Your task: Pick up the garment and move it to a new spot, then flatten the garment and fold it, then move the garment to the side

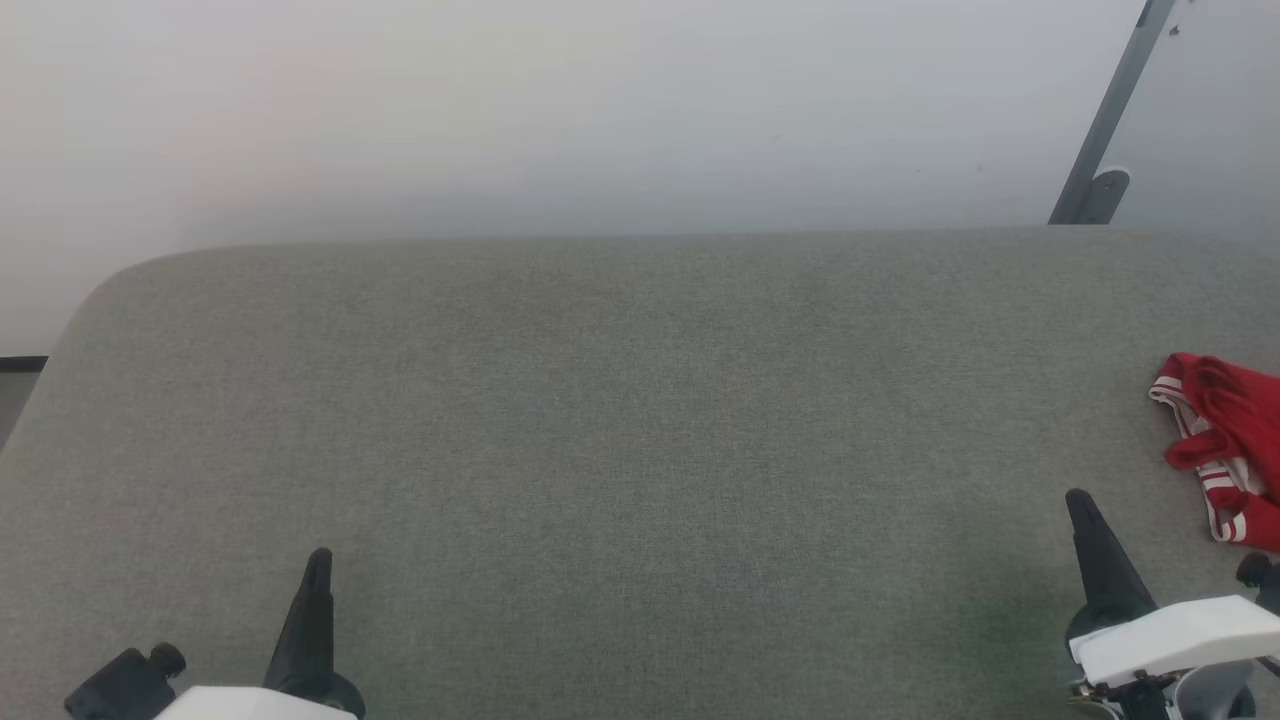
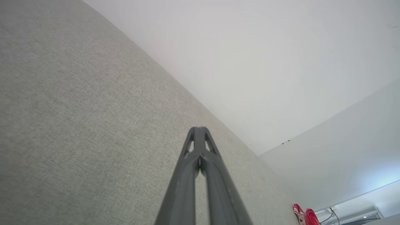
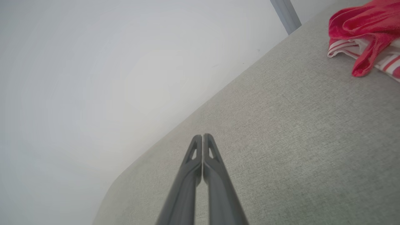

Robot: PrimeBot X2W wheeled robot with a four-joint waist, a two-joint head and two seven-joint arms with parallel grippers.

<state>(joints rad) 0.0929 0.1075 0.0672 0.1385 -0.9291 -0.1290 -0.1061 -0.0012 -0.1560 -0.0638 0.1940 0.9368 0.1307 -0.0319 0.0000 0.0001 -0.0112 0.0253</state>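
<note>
The garment [image 1: 1225,440] lies crumpled at the right edge of the grey fabric surface [image 1: 640,450]; it is red with white parts and red-and-white striped bands, and is partly cut off by the head view's edge. It also appears in the right wrist view as the garment [image 3: 365,34] at the upper right, and far off in the left wrist view as the garment [image 2: 304,215]. My right gripper [image 1: 1078,498] is shut and empty, a little left of and nearer than the garment. Far from it, my left gripper [image 1: 320,555] is shut and empty at the lower left. Both grippers' fingers meet at the tips, right gripper [image 3: 202,136], left gripper [image 2: 198,128].
A pale wall [image 1: 600,110] rises behind the surface's far edge. A grey slanted bar with a bracket [image 1: 1100,150] stands at the back right. The surface's far left corner [image 1: 110,285] is rounded, with floor beyond it.
</note>
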